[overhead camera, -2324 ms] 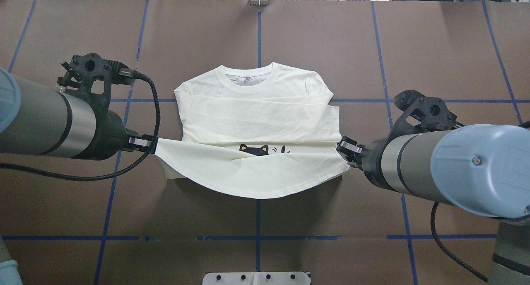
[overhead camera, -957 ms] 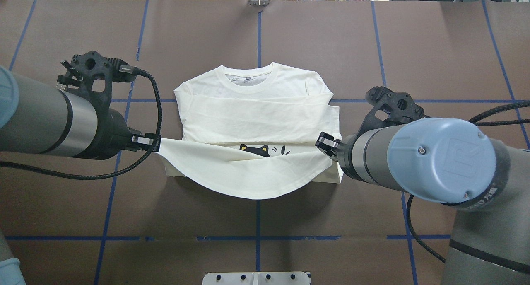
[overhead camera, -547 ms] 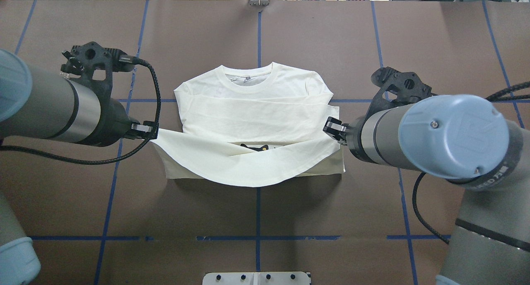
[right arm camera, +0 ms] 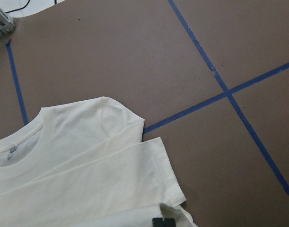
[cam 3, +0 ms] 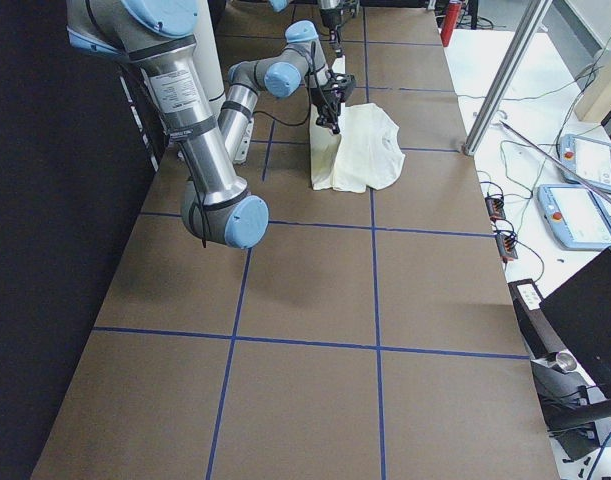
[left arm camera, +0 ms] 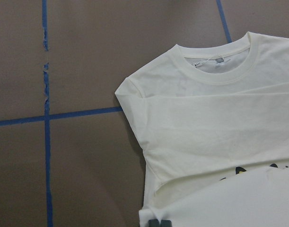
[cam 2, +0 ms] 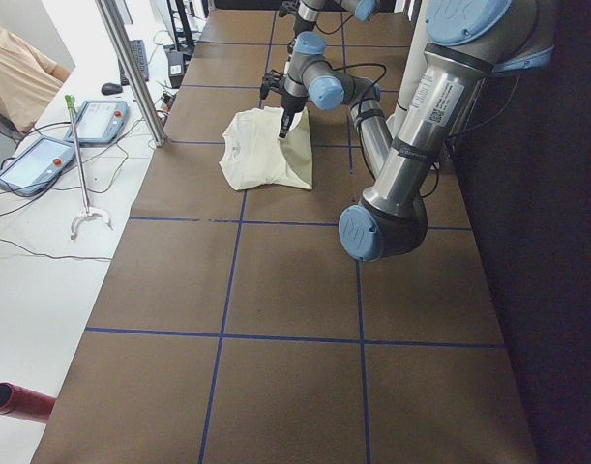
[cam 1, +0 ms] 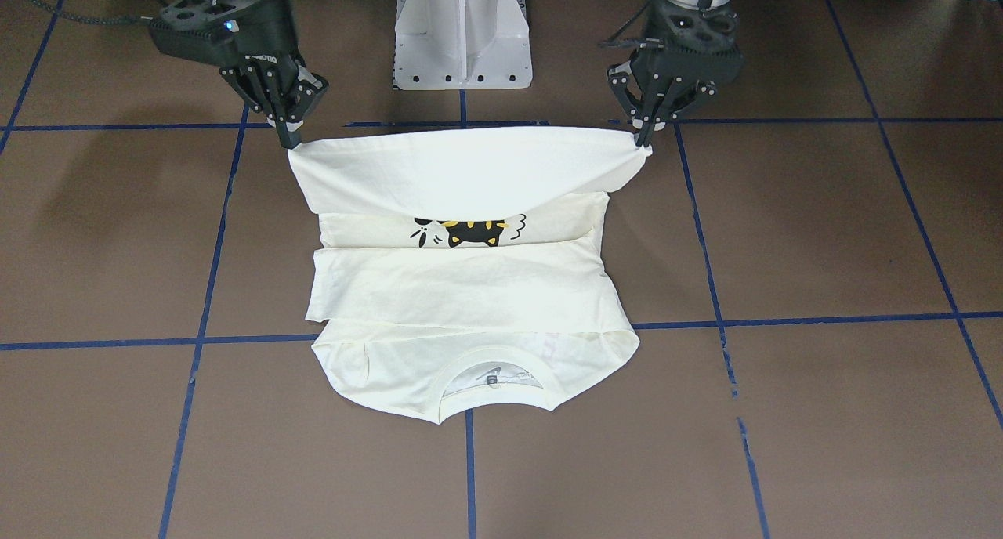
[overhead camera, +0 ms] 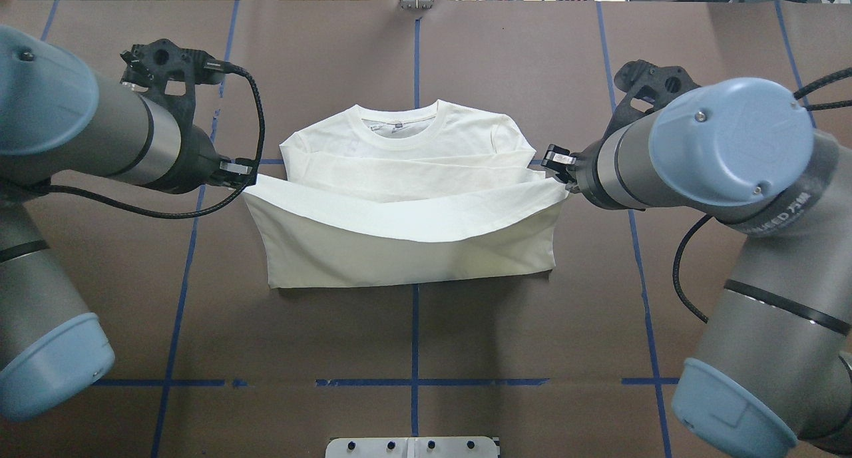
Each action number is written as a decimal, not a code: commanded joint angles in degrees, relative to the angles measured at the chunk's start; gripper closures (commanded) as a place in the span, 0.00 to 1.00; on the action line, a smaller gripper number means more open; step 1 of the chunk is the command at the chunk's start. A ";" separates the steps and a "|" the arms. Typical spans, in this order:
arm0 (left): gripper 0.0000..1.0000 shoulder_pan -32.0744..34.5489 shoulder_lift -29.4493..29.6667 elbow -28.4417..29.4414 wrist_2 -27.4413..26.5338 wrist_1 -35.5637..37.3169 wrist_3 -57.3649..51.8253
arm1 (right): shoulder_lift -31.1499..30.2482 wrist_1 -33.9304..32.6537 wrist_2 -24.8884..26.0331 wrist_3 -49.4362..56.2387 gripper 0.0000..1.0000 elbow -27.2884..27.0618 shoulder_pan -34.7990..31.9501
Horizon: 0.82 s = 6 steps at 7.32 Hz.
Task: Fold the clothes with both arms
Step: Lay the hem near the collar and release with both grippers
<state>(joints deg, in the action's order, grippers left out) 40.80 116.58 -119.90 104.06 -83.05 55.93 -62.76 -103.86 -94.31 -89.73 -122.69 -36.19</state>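
Observation:
The cream-white shirt [overhead camera: 399, 145] lies on the brown table with its collar [overhead camera: 399, 122] on the far side and both sleeves folded across the chest. My left gripper [overhead camera: 243, 178] is shut on the hem's left corner. My right gripper [overhead camera: 558, 168] is shut on the hem's right corner. Together they hold the lower part [overhead camera: 406, 238] raised, its plain reverse showing, stretched over the chest. In the front-facing view the left gripper [cam 1: 644, 135] and right gripper [cam 1: 288, 135] hold the hem [cam 1: 470, 163] above the black cat print [cam 1: 468, 229]. Both wrist views show the collar and folded sleeves [left arm camera: 215, 137] [right arm camera: 87, 161].
The white pedestal base [cam 1: 462, 37] stands behind the shirt. Blue tape lines [overhead camera: 414, 325] grid the brown table cover. In the exterior left view an operator [cam 2: 19, 68], teach pendants [cam 2: 92, 121] and a metal post [cam 2: 131, 68] stand beside the table's far edge.
Both grippers have carried the hem away from the robot toward the collar. The raised flap now hides the cat print in the overhead view. Both arms have swung forward.

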 commanded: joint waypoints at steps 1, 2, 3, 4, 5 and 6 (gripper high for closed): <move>1.00 1.38 2.05 9.73 -0.88 -7.80 -0.30 | 0.45 6.54 0.00 2.01 1.00 7.52 -2.47; 1.00 2.44 4.33 15.69 -1.31 -11.39 -0.39 | 1.67 9.17 0.00 2.89 1.00 11.55 -3.70; 1.00 2.62 5.05 20.45 -2.19 -15.96 -1.08 | 3.33 12.59 0.00 3.07 1.00 16.81 -4.23; 1.00 3.23 5.32 24.50 -2.54 -20.44 -1.18 | 4.92 16.63 0.09 3.07 1.00 22.09 -4.50; 1.00 3.41 6.63 27.85 -2.63 -22.14 -1.87 | 6.24 19.37 0.09 3.16 1.00 26.49 -4.59; 1.00 3.50 7.94 30.93 -2.64 -23.20 -2.14 | 6.86 21.83 0.09 3.51 1.00 30.02 -5.29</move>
<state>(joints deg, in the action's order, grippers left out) 44.07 122.99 -93.21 101.54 -104.10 54.27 -57.10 -85.52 -94.23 -86.55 -97.79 -40.83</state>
